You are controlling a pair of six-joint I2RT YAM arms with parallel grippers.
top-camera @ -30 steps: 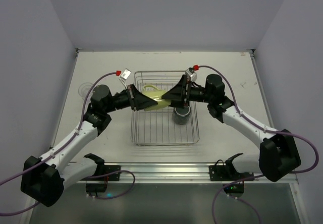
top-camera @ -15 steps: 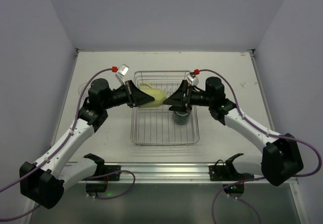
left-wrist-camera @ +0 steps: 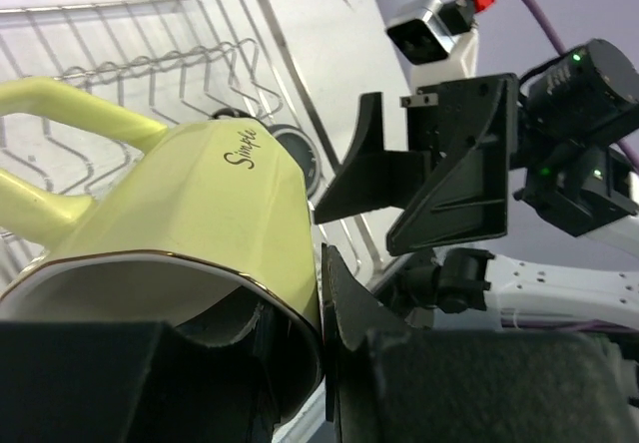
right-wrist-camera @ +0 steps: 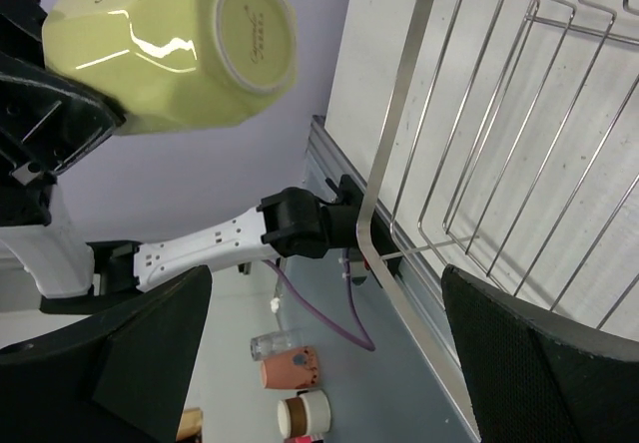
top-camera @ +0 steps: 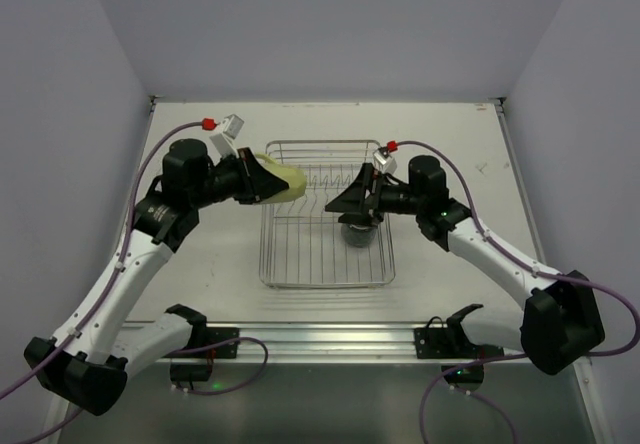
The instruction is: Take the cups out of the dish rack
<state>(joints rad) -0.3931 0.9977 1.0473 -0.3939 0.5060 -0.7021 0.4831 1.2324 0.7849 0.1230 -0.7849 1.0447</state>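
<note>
L fingers (left-wrist-camera: 344,308): clamped on rim of yellow cup (top-camera: 288,180); cup tipped sideways, base twd R arm.
Yellow cup: airborne over rear-left corner of dish rack (top-camera: 327,284).
L gripper (top-camera: 268,178): approx level, arm reaching in from left.
R fingers (right-wrist-camera: 539,363): spread wide, empty.
R gripper (top-camera: 342,202): points left, just above dark mug (top-camera: 358,232) in rack's right side.

The left gripper (left-wrist-camera: 312,335) pinches the yellow cup (left-wrist-camera: 205,209) by its rim.

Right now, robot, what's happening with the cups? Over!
Left gripper shut on yellow cup, held above dish rack left edge. Right gripper open, over dark mug in rack.
</note>
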